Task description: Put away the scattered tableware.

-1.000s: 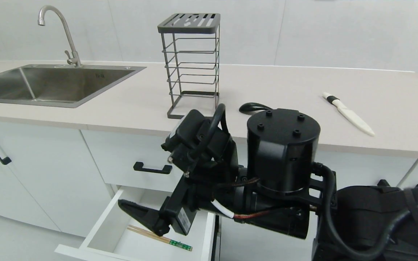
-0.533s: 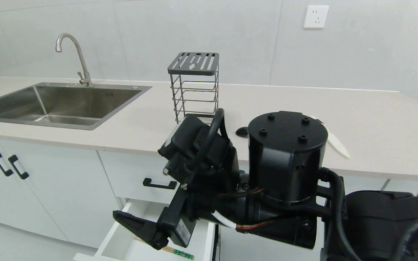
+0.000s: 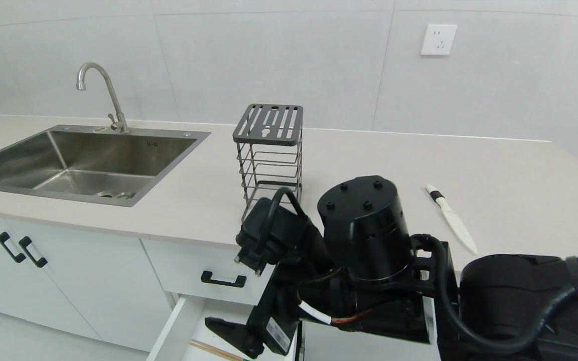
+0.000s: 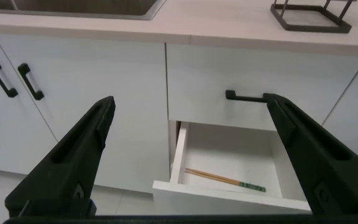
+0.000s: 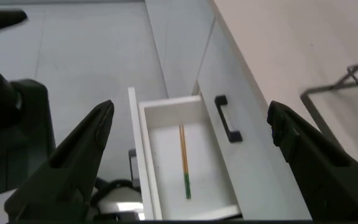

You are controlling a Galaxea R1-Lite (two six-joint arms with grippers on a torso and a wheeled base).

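Left tool (image 4: 189, 102) is held wide open and empty, aimed at the cabinet front, where the drawer (image 4: 179, 155) under the desk (image 3: 369, 160) is pulled out. A pair of chopsticks (image 4: 224, 180) is seen lying flat on the drawer floor, so that bit of tableware looks already stowed. Next over, the right tool (image 5: 191, 107) is likewise spread apart with nothing gripped. It is held above the same drawer and looks down into it, probably because no pick has been started.

Up on the desk, the sink (image 3: 83, 165) is set into the left end and the wire rack (image 3: 269, 150) is stood upright near the middle. The white knife (image 3: 450, 217) is left lying flat well off to the right, touching nothing. Slots are cut into the rack's top plate, so the knife is presumably meant to be dropped in there. The drawer is likely kept open in case more is to be laid in.
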